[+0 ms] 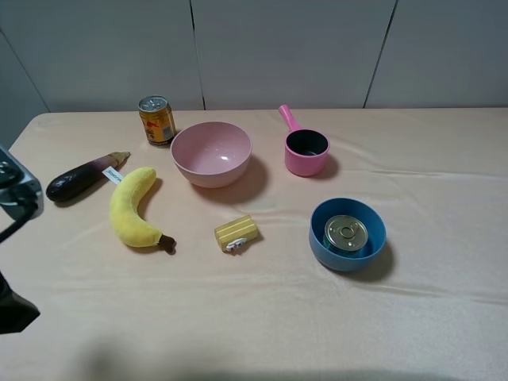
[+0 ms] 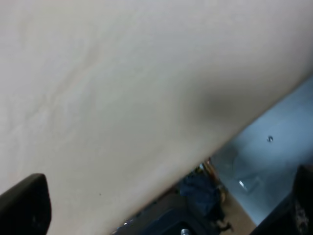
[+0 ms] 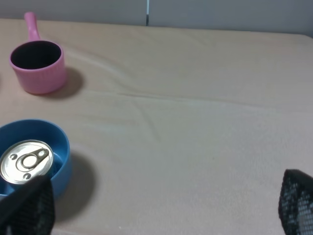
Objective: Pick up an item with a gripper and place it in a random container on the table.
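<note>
The squat tin can (image 1: 346, 233) with a silver pull-tab lid sits upright inside the round blue bowl (image 1: 373, 246) at the right front of the table. The right wrist view also shows the can (image 3: 25, 161) in the bowl (image 3: 61, 147). My right gripper (image 3: 164, 210) is open and empty, with its black fingertips (image 3: 30, 208) spread wide, drawn back from the bowl; it is out of the high view. My left gripper (image 2: 164, 205) is open and empty over the table's edge, and part of that arm (image 1: 14, 190) shows at the far left.
A pink bowl (image 1: 211, 153) stands at the back middle, and a small pink handled pot (image 1: 305, 151) to its right. An orange-gold drink can (image 1: 156, 120), an eggplant (image 1: 79, 178), a banana (image 1: 133, 208) and a small yellow block (image 1: 236, 232) lie to the left.
</note>
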You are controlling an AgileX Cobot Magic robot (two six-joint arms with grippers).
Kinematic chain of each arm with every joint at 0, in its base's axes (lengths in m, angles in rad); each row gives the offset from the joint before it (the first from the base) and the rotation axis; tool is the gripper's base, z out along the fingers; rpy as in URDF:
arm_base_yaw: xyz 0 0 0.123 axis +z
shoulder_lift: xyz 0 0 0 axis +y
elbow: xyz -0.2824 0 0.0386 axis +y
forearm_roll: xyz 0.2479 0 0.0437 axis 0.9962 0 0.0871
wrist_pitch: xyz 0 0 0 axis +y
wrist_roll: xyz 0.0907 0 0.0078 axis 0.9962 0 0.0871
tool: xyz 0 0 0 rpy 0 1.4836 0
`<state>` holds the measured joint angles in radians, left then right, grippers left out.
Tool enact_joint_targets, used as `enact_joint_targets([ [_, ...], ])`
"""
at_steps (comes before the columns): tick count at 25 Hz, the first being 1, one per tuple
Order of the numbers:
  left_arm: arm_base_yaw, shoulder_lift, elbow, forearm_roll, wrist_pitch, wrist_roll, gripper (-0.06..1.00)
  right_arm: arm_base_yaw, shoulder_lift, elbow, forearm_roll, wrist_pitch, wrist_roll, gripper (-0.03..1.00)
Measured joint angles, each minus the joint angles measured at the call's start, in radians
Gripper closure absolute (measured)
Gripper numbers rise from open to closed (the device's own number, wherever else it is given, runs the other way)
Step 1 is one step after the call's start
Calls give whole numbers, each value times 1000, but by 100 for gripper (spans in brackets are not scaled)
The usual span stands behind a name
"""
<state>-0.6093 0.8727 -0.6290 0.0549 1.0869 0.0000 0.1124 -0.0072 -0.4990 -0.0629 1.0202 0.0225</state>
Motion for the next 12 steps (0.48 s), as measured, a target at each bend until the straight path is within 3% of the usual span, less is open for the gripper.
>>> enact_joint_targets([
  [12, 238, -138, 45, -67, 47, 0, -5, 0, 0, 0, 0, 0, 0, 27],
])
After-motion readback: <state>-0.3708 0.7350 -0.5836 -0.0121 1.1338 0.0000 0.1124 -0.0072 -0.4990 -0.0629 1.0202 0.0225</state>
